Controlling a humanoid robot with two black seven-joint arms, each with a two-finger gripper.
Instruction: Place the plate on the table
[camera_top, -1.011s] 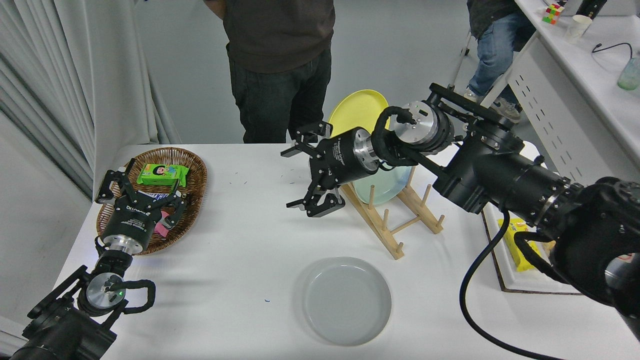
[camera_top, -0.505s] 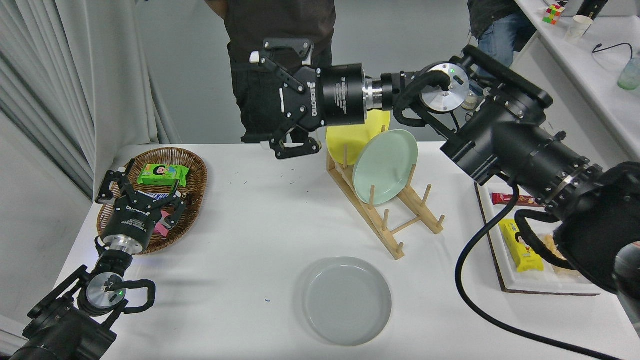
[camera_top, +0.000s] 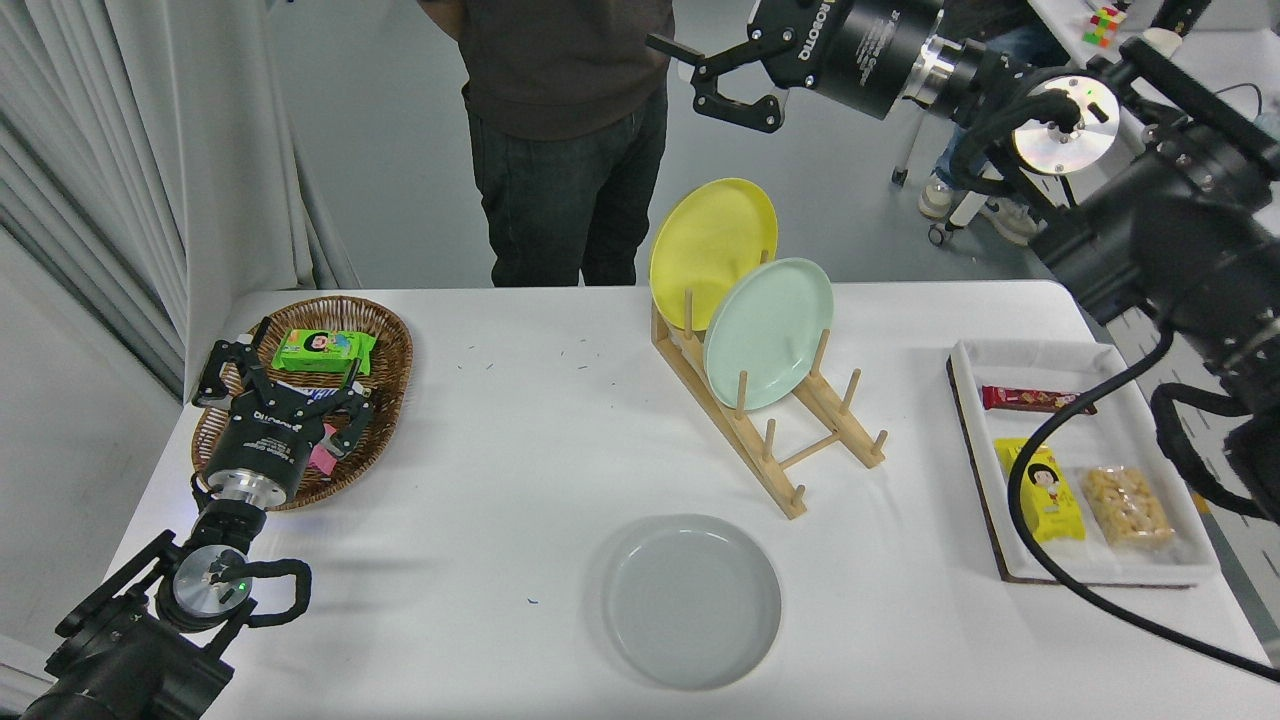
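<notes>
The pale grey plate (camera_top: 692, 601) was seen lying flat on the white tabletop (camera_top: 480, 470), near its front edge. The right gripper (camera_top: 715, 75) was raised high above the far side, jaws spread wide and empty. The left gripper (camera_top: 285, 375) was parked over the wicker basket (camera_top: 385, 330), jaws open.

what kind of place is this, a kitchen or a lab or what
Probably a robotics lab or test room, not a kitchen: a black robot arm's tool hangs above a large white table, a bystander in dark clothes stands behind it, and a white office desk sits beyond.
</notes>
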